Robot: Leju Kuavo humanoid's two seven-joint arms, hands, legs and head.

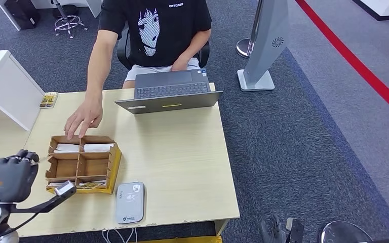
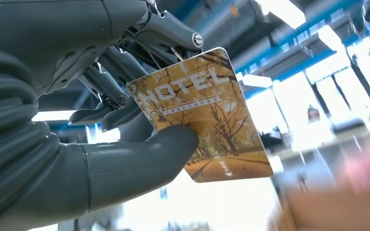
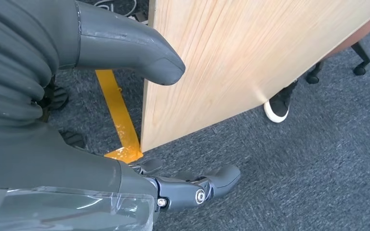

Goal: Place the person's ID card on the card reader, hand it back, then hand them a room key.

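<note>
My left hand (image 1: 5,177) pinches the room key (image 2: 204,115) between thumb and fingers, a golden autumn-avenue card printed "HOTEL". The person's hand (image 1: 83,119) hovers at about one o'clock from it, over the cardboard organizer (image 1: 81,163); I judge the left nearer. My right hand (image 3: 192,185) hangs empty, fingers loosely apart.

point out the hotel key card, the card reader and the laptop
hotel key card (image 2: 207,115), left wrist view, middle of its printed face
card reader (image 1: 129,202), head view, centre of its top
laptop (image 1: 171,90), head view, on its keyboard
</note>
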